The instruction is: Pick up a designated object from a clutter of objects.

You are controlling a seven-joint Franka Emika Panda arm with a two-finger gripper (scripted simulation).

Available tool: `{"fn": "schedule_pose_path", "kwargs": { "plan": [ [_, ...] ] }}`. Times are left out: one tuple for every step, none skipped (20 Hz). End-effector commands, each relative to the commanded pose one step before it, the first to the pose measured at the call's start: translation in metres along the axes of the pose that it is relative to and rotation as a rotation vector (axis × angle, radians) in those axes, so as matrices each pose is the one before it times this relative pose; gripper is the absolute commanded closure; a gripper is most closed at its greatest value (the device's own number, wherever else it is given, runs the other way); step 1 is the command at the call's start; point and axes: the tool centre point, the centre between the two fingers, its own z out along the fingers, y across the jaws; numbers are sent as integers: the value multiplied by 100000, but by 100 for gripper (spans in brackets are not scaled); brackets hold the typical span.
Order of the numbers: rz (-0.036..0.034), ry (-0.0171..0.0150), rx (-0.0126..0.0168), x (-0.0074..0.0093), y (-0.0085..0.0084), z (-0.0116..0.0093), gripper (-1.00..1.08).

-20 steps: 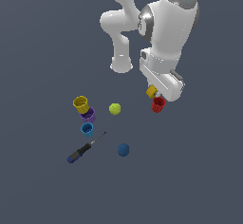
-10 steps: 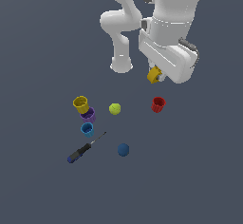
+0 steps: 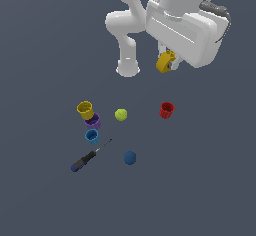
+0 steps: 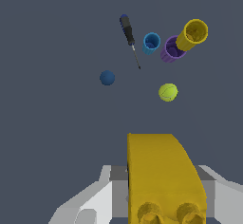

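Both fingers (image 4: 95,204) clamp the golden piece (image 3: 165,62) between them, lifted well above the red cup (image 3: 167,110).

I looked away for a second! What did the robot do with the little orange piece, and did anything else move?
The tool lifted the orange piece up and away from the red cup, gripping it throughout. The other cups, both balls and the screwdriver stayed put.

Open floor around red cup (image 3: 167,110).
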Motion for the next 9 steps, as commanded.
{"fn": "schedule_pose_path", "kwargs": {
  "plan": [
    [-18,6,-67,241,-188,-1013,108],
    [0,0,0,73,-61,-286,108],
    [0,0,0,62,-54,-244,108],
    [0,0,0,52,-46,-204,108],
    [0,0,0,43,-38,-165,108],
    [0,0,0,33,-30,-127,108],
    [0,0,0,23,-22,-90,108],
    [23,41,-12,8,-15,-53,108],
    [0,0,0,5,-4,-18,108]
  ]
}}
